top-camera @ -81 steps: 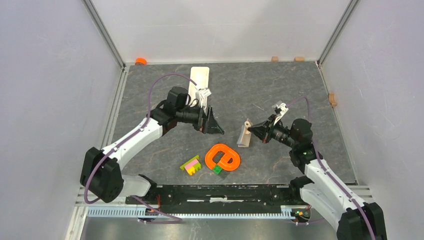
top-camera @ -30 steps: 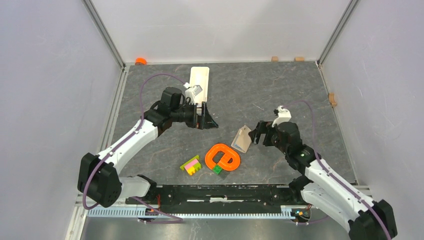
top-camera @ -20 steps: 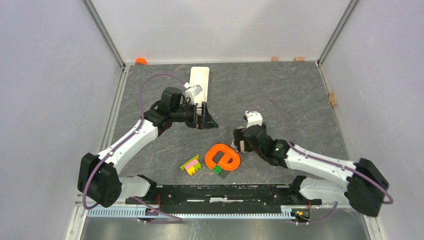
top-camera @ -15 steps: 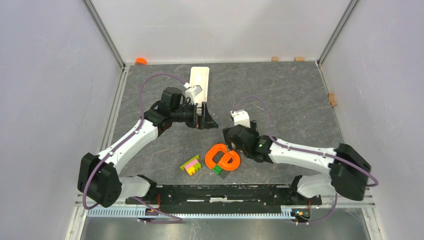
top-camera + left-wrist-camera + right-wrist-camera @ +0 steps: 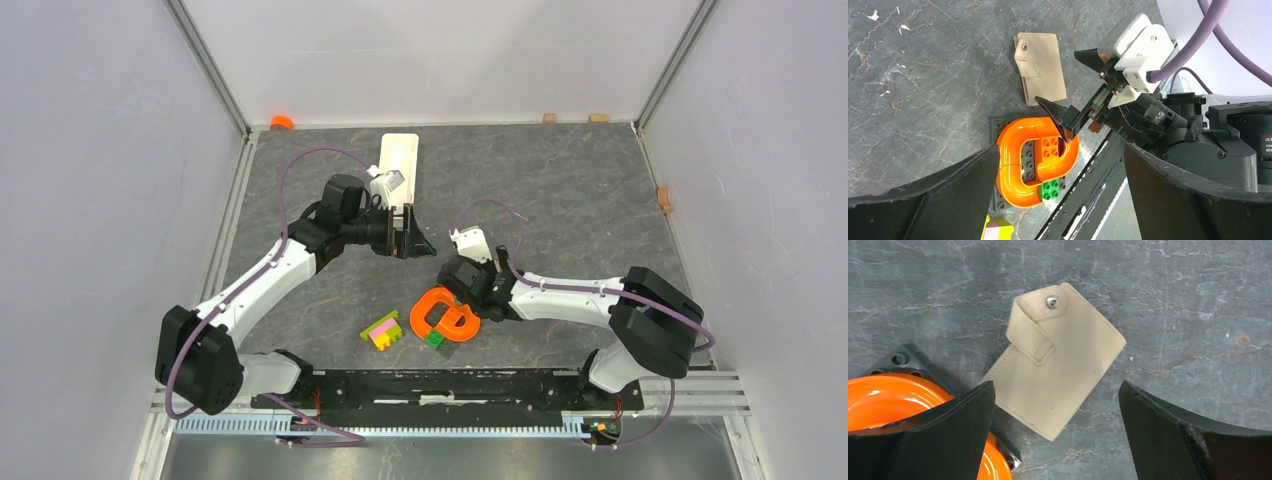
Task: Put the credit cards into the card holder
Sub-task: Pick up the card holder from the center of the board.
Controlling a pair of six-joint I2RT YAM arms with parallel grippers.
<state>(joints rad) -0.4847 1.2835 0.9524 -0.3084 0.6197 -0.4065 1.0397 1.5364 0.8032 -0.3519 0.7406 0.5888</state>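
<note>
The card holder (image 5: 1058,370) is a beige wallet lying flat and closed on the grey table, its clasp tab snapped down. My right gripper (image 5: 1056,390) hovers just above it, open, with nothing between the fingers. The left wrist view shows the card holder (image 5: 1040,67) with the right gripper (image 5: 1058,76) over its edge. My left gripper (image 5: 1060,150) is open and empty, held off to the left (image 5: 420,243). From above, my right arm (image 5: 560,292) hides the card holder. The credit cards are out of view.
An orange curved toy on a dark studded baseplate (image 5: 445,315) lies right beside the card holder, towards the near edge. Pink-yellow-green bricks (image 5: 382,331) sit left of it. A long white tray (image 5: 400,160) lies at the back, behind the left wrist.
The right arm has swung from the right side leftwards, and its gripper is now over the card holder. The card holder, earlier propped on edge, lies flat. The left arm has shifted only a little.
</note>
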